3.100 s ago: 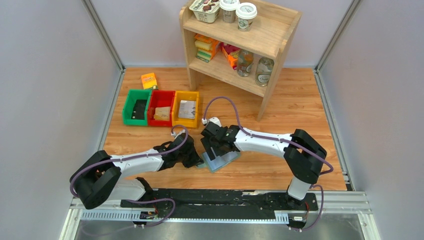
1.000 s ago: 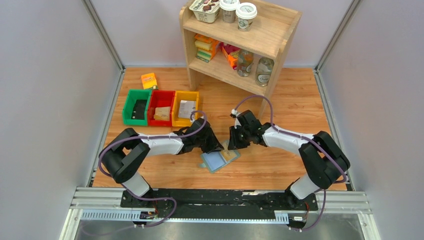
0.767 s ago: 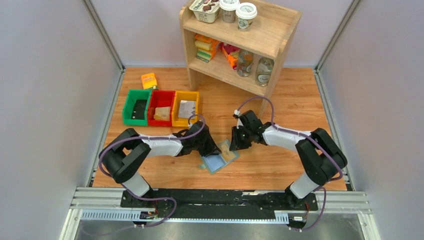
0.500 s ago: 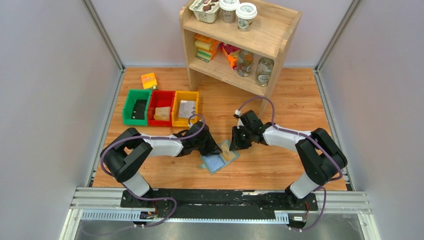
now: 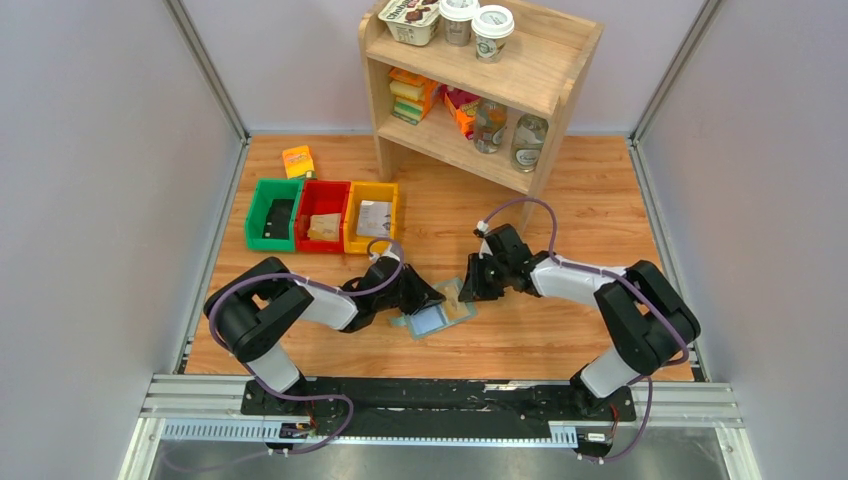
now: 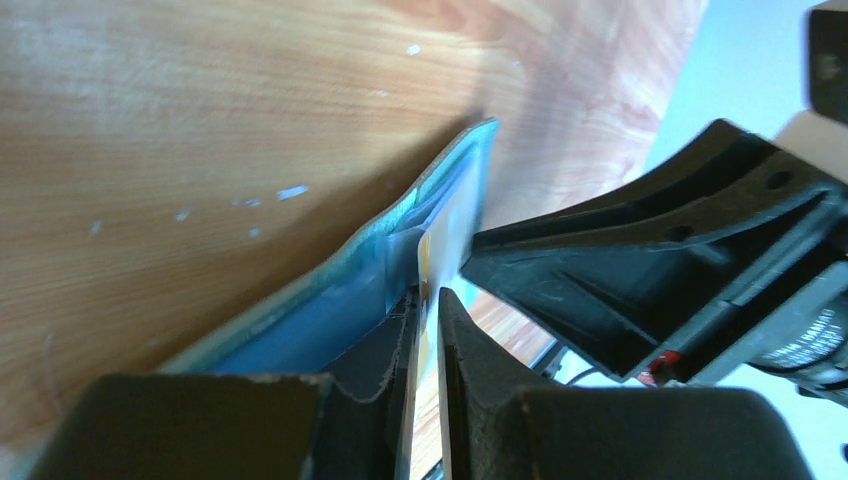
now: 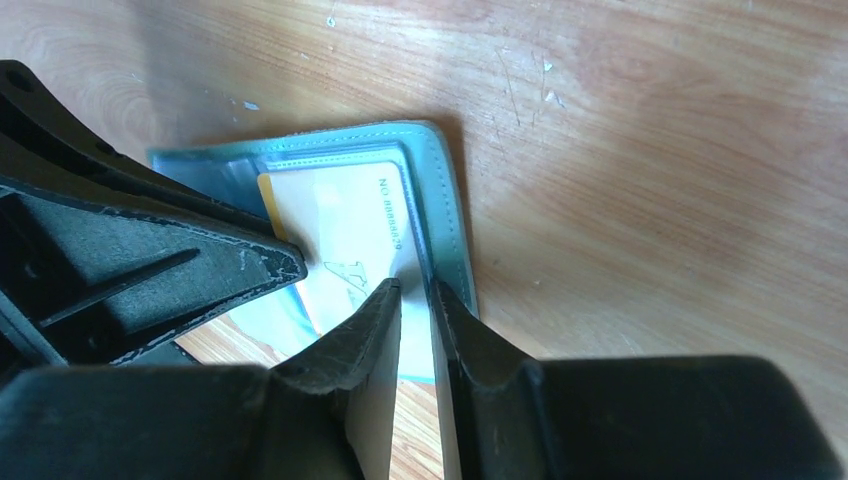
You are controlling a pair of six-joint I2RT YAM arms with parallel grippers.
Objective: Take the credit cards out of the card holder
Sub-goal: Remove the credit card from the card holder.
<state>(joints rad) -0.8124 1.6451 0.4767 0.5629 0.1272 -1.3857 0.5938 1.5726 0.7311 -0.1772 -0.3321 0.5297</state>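
The card holder [image 5: 428, 323] lies open on the table, sage-green border round blue-grey panels. A credit card [image 5: 455, 306], white with a yellow strip, sits in its right pocket. My left gripper [image 5: 437, 297] reaches in from the left. In the left wrist view its fingers [image 6: 428, 296] are slightly open around the thin edge of the card [image 6: 441, 232], above the holder's blue panel [image 6: 320, 312]. My right gripper [image 5: 468, 293] comes from the right. In the right wrist view it [image 7: 415, 288] is slightly open at the holder's right border [image 7: 447, 205], beside the card [image 7: 340, 215].
Green [image 5: 272, 216], red [image 5: 322, 214] and yellow [image 5: 371, 218] bins stand in a row at the back left, each with something flat inside. An orange packet [image 5: 298, 160] lies behind them. A wooden shelf [image 5: 480, 75] with cups, jars and packets stands at the back.
My left gripper has opened slightly at the card's edge and its fingers have moved a little higher and farther back. The right gripper has closed most of the way at the holder, moving a little lower.
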